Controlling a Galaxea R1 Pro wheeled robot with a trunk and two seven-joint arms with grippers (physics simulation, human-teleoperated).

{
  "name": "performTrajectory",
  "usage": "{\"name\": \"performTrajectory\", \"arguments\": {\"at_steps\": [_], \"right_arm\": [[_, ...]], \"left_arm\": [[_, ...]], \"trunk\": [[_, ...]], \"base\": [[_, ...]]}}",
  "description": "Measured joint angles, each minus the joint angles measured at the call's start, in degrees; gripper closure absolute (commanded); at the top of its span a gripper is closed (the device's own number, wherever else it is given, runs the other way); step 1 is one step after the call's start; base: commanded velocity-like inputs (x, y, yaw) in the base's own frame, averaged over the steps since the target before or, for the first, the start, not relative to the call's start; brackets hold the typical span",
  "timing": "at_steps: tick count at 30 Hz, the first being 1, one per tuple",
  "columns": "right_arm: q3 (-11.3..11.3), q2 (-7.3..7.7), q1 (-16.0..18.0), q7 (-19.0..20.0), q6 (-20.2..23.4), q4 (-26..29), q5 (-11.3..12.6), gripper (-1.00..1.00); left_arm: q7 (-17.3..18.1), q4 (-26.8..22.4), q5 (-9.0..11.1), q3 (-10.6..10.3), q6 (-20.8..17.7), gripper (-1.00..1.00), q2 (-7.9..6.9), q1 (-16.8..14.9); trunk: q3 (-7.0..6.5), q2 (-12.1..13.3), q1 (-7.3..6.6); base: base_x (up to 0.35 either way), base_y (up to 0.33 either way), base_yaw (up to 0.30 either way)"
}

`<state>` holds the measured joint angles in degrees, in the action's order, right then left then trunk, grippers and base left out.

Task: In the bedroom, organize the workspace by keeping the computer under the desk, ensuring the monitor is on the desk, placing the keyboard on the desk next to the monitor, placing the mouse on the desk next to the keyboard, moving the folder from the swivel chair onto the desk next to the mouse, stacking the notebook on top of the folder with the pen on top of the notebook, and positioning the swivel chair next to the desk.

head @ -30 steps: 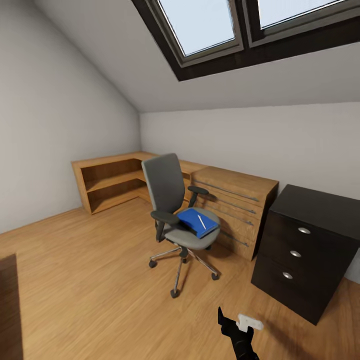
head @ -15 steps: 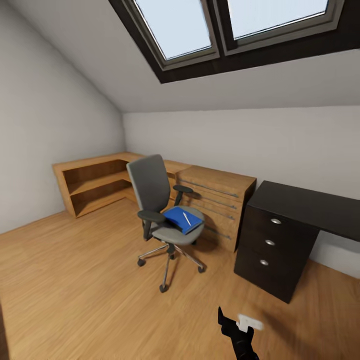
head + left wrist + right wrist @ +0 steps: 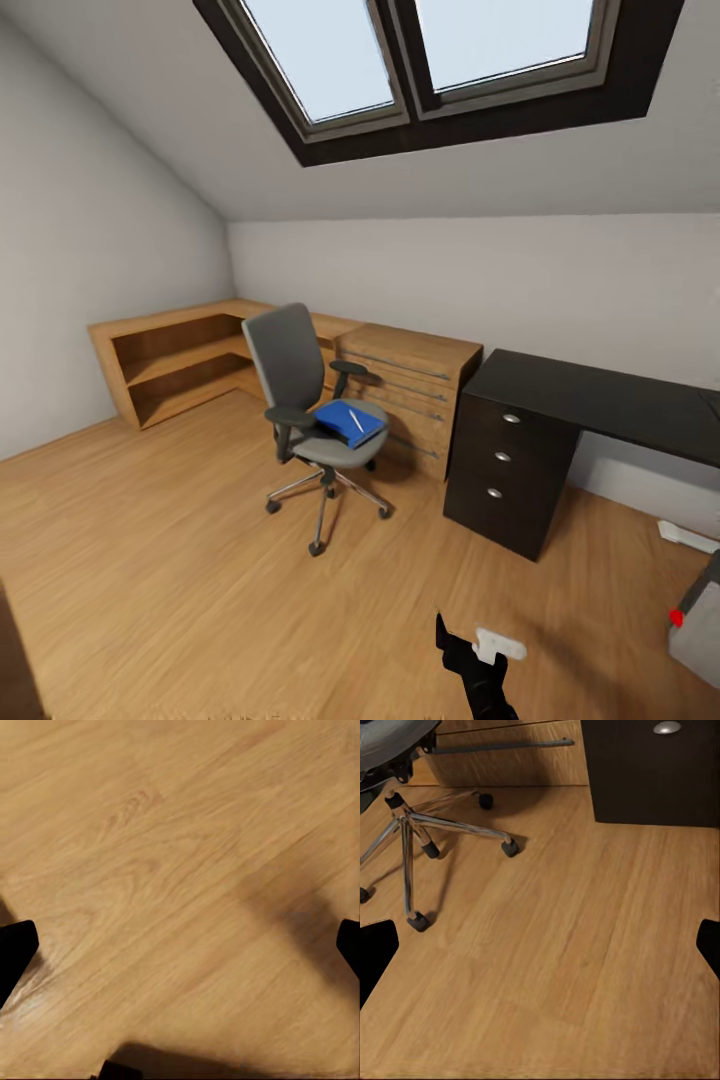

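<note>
So we're parked out on the wood floor (image 3: pixel 150 560) of the bedroom (image 3: pixel 130 230), skylight (image 3: pixel 430 60) overhead, and our right gripper (image 3: pixel 478 652) pokes up low in the head view, with the swivel chair (image 3: pixel 310 400) well ahead of it and off to its left. From the right wrist view, that gripper's fingers (image 3: pixel 375 952) sit wide apart at the frame edges with nothing between them, and the chair's chrome base and castors lie ahead of them on the floor. The left gripper (image 3: pixel 180 945) is spread open too, both dark fingertips (image 3: pixel 13 952) at the edges, bare floorboards beneath. On the chair seat lies the blue folder (image 3: pixel 350 422) with the pen (image 3: pixel 356 421) resting on top; whether the notebook is there too, we can't tell. The desk (image 3: pixel 600 400) stands ahead of the right gripper and to its right, drawer unit (image 3: pixel 505 460) just beside a wooden dresser (image 3: pixel 410 390), the chair just in front of that dresser. The computer (image 3: pixel 698 620) stands on the floor well right of the gripper, red light showing.
</note>
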<state>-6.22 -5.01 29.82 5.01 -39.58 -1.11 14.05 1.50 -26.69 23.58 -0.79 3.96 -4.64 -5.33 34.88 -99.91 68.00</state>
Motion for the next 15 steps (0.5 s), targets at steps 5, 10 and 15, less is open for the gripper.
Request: {"name": "performTrajectory", "arguments": {"at_steps": [5,10,15], "right_arm": [[-0.01,0.06,0.0,-0.07,0.0,0.0,0.01,-1.0],[-0.02,0.12,0.0,-1.32,0.01,0.0,0.06,-1.0],[-0.1,0.2,-1.74,-3.51,0.16,-0.07,0.29,-1.0]], "left_arm": [[-0.06,0.05,-0.01,-0.04,-0.01,-1.0,0.0,0.0],[-0.06,0.1,-0.04,-0.06,-0.01,-1.0,0.0,0.0],[-0.06,2.72,0.05,0.04,-0.03,-1.0,-0.04,0.01]], "trunk": [[-0.44,2.01,-1.1],[-0.88,4.01,-2.22],[-1.4,6.01,-3.33]], "base": [[-0.336,0.0,-0.002],[-0.164,0.0,0.0],[-0.026,0.0,0.0]]}}
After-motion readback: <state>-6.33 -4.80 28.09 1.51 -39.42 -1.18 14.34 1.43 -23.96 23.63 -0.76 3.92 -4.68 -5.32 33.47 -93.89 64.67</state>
